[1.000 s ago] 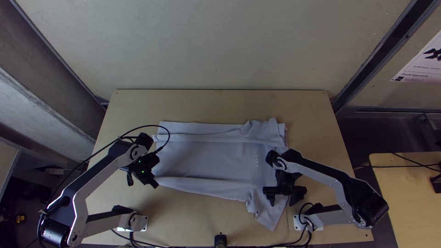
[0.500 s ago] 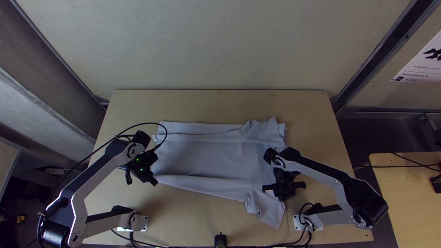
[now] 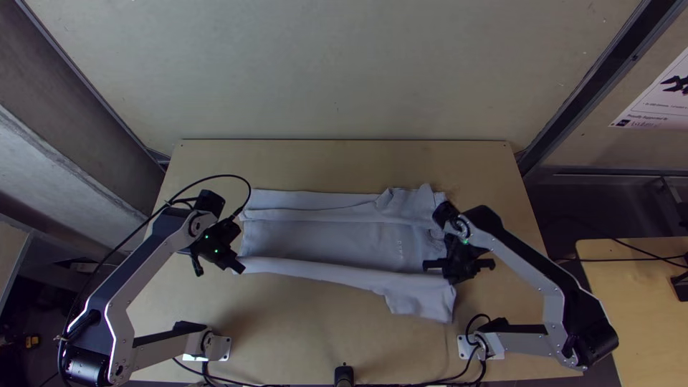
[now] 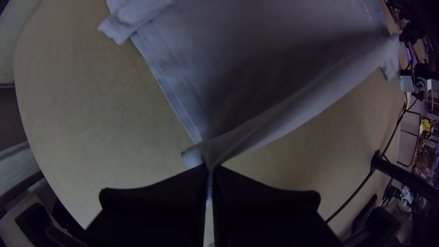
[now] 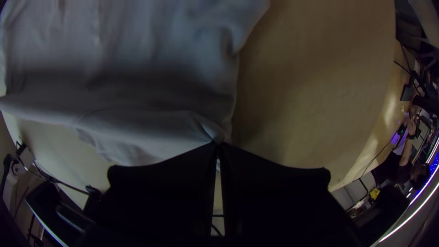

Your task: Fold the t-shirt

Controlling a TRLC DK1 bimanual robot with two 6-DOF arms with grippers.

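The pale t-shirt (image 3: 322,240) lies across the middle of the table, its far long side folded inward and its near side lifted into a slack band. My left gripper (image 3: 239,269) is at the near left corner, and my right gripper (image 3: 459,276) is over the near right part. In the left wrist view, my left gripper (image 4: 210,169) is shut on a corner of the shirt (image 4: 274,110). The right wrist view has my right gripper (image 5: 218,145) shut on the shirt's edge (image 5: 137,128), beside bare wood.
The light wooden table (image 3: 330,161) extends beyond the shirt on all sides. A black post (image 3: 344,374) stands at its near edge between the bases. Cables (image 3: 287,385) run along that edge. A second table (image 3: 631,287) stands at the right.
Both grippers have moved up the picture, the left one also slightly leftward and the right one rightward. The shirt's near edge has come up with them, and its lower right flap has drawn in.
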